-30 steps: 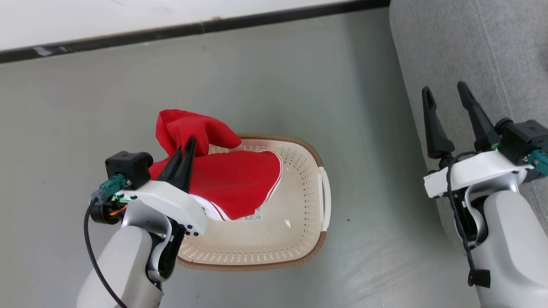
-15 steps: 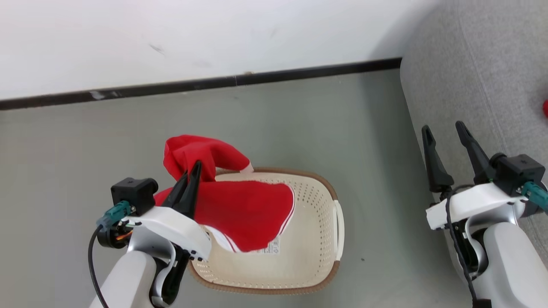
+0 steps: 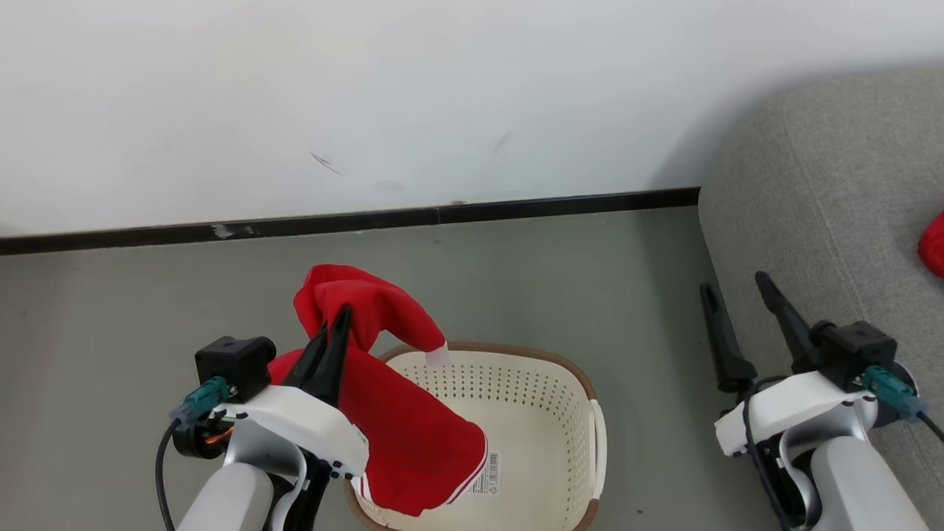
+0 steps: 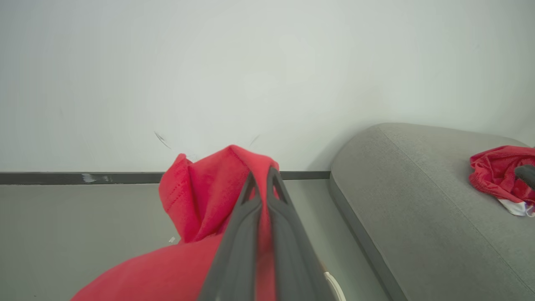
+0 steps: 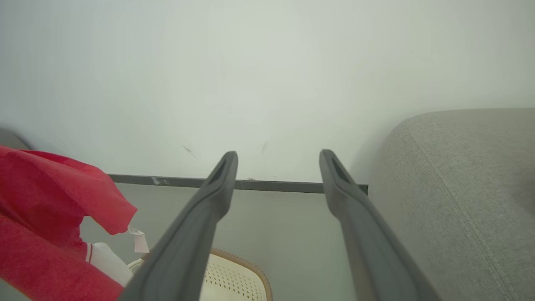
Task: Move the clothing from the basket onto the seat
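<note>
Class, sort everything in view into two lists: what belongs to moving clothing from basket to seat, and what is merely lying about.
Belongs: red white-trimmed garment, pinched in the shut left gripper; cream perforated plastic basket; grey woven-fabric sofa; crumpled red garment on the sofa; open right gripper.
Just there: white wall; black skirting strip; grey floor.

The grey floor point(image 3: 516, 280) runs back to a black skirting strip point(image 3: 516, 210) at the foot of the white wall point(image 3: 442, 88). On it stands the cream perforated basket point(image 3: 509, 380), near the sofa but apart from it. The grey sofa point(image 3: 811, 221) stands on the floor at the right, against the wall, and a crumpled heap of red clothing point(image 4: 497, 171) with some white lies on its seat, away from the rounded end.
</note>
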